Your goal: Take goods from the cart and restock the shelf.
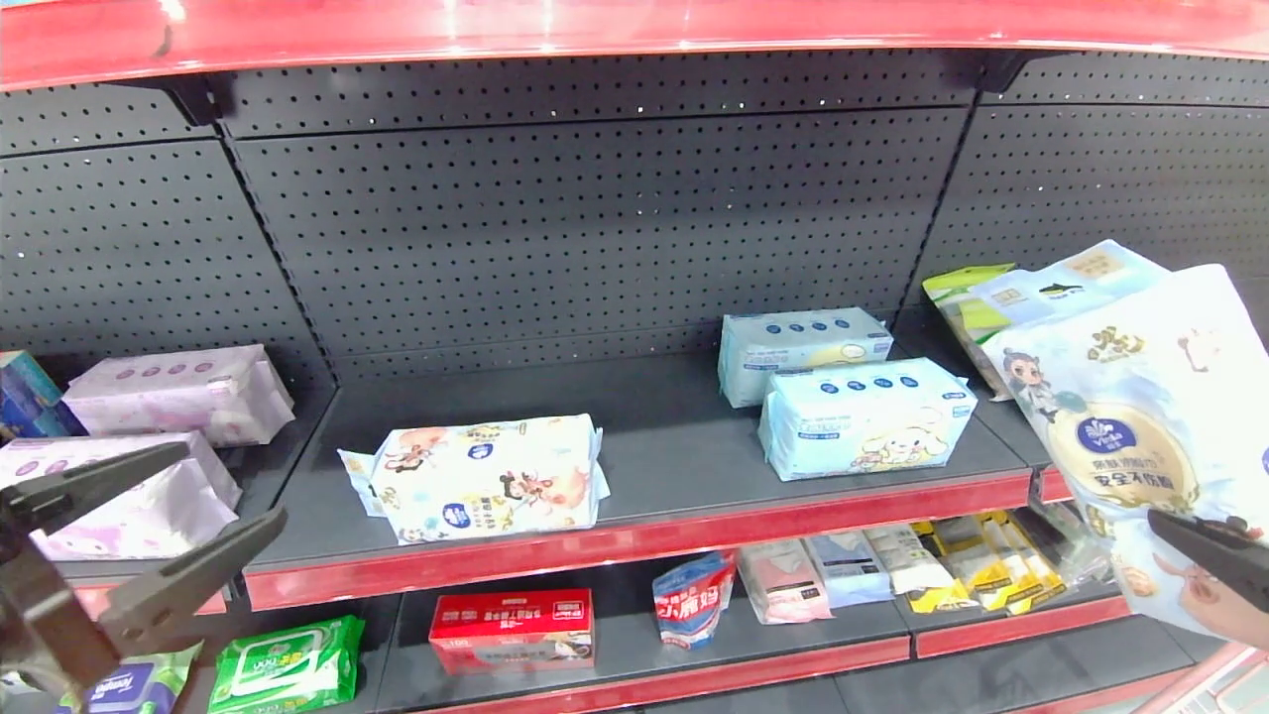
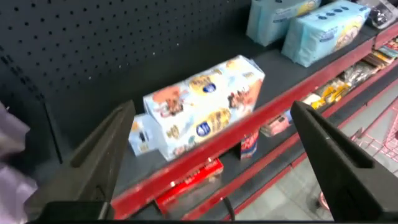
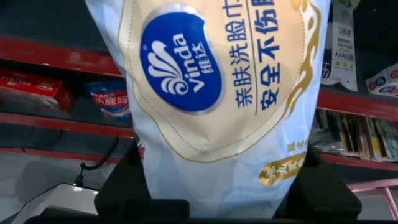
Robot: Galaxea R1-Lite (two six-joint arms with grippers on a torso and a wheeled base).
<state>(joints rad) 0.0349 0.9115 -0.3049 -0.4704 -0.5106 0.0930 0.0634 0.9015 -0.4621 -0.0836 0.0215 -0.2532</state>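
Note:
My right gripper (image 1: 1214,555) at the right edge is shut on a large white bag with a gold oval and blue emblem (image 1: 1140,436), held upright in front of the shelf's right end; close up, the bag (image 3: 217,93) sits between the fingers (image 3: 127,186). My left gripper (image 1: 188,516) hangs open and holds nothing at the lower left, before the dark shelf (image 1: 654,436). A cartoon-printed tissue pack (image 1: 486,478) lies on the shelf beyond the open left gripper (image 2: 211,155), and this tissue pack (image 2: 199,106) is apart from it.
Two pale blue tissue packs (image 1: 863,415) lie at the shelf's right, pink packs (image 1: 178,392) at the left. More bags (image 1: 1031,297) lean behind the held one. The lower shelf holds a red box (image 1: 511,627), a green wipes pack (image 1: 288,664) and small packets (image 1: 892,570).

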